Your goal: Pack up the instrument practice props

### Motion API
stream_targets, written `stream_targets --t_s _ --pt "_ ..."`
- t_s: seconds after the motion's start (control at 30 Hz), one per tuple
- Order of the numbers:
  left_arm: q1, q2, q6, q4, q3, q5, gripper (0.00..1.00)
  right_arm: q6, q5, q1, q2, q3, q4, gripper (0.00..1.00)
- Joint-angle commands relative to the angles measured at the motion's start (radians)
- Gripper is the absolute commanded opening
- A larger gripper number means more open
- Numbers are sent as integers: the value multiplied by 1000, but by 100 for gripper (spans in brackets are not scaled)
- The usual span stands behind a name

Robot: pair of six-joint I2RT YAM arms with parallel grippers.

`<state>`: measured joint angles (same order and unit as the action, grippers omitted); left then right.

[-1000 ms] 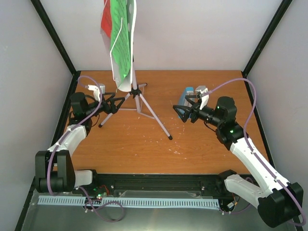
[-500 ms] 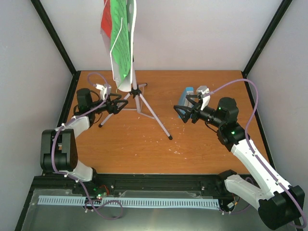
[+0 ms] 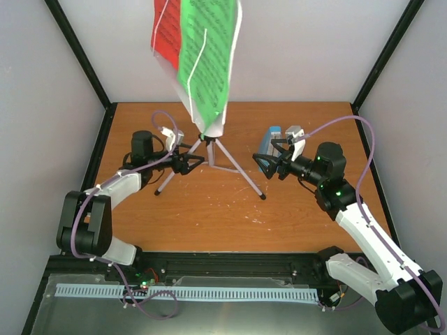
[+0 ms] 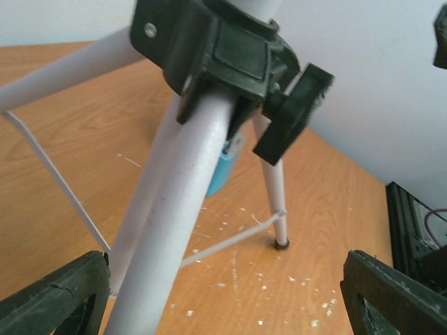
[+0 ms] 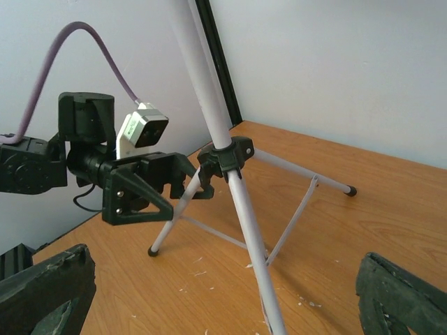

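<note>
— Wooden surface, stand on its feet at the back, pages on top. Holding anything?
— No, both apart: my left gripper straddles a leg, my right gripper hovers beside the metronome. It looks top-heavy; a sideways nudge could topple it.

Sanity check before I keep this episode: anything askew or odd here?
Music stand looks askew: its tray of red and green pages leans left of the tripod hub in the top view, while the open left gripper straddles one leg. White flecks also scatter the table.
</note>
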<state>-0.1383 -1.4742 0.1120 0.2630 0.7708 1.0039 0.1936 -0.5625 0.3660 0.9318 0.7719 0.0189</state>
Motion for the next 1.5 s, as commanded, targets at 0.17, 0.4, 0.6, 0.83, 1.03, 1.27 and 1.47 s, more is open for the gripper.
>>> stream_targets --t_s 0.17,0.4,0.6,0.83,1.03,1.27,1.47 --pt "-37 -30 -14 -60 87 -3 61 -19 -1 -3 -13 -7 -15 100" --pt "-53 -83 -47 -95 164 6 35 -28 25 -3 -33 -7 -41 100" --pt "-53 -67 -49 -148 149 -115 6 -34 37 -3 -27 -10 -51 100" --pt "-15 125 33 -282 56 -507 0 -31 42 -2 -8 -7 -24 100" --pt "34 267 144 -338 -13 -701 0 -29 63 -3 0 -14 -11 100" --pt "-52 239 340 -221 8 -807 0 -14 145 -2 -22 -32 -19 100" --pt "-226 92 498 -42 57 -876 0 -16 270 -3 -90 -42 -73 100"
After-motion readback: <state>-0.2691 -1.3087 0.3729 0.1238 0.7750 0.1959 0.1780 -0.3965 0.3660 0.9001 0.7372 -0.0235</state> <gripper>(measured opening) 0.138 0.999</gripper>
